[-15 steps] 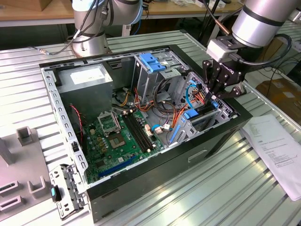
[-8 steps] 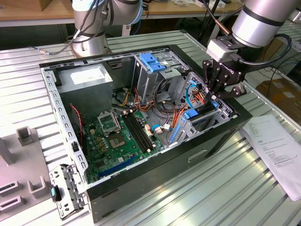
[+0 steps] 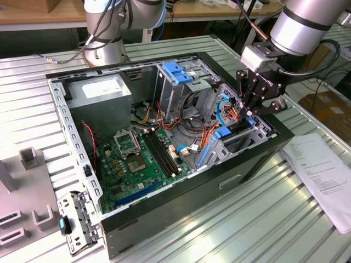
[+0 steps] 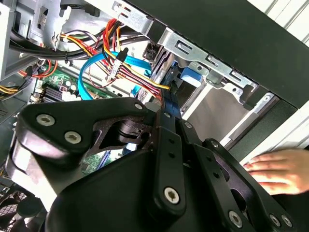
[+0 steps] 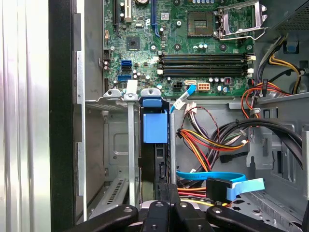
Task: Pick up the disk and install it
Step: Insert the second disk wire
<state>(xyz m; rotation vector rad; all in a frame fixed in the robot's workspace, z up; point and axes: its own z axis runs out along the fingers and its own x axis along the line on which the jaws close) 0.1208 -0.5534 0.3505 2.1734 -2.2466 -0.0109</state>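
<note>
The disk (image 3: 237, 133) is not held by the gripper (image 3: 249, 112) and stands on its edge in the drive bay (image 3: 258, 129) of the computer case (image 3: 164, 219).

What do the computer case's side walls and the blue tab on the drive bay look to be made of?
The open computer case's grey inner walls look like bare sheet metal: dull silver, with punched slots and folded edges. The blue rectangular tab on the drive bay seems moulded plastic: even, saturated colour and a smooth matte face.

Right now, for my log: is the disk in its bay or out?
In: the disk stands on edge within the cage, gripper shut on nothing.
</note>
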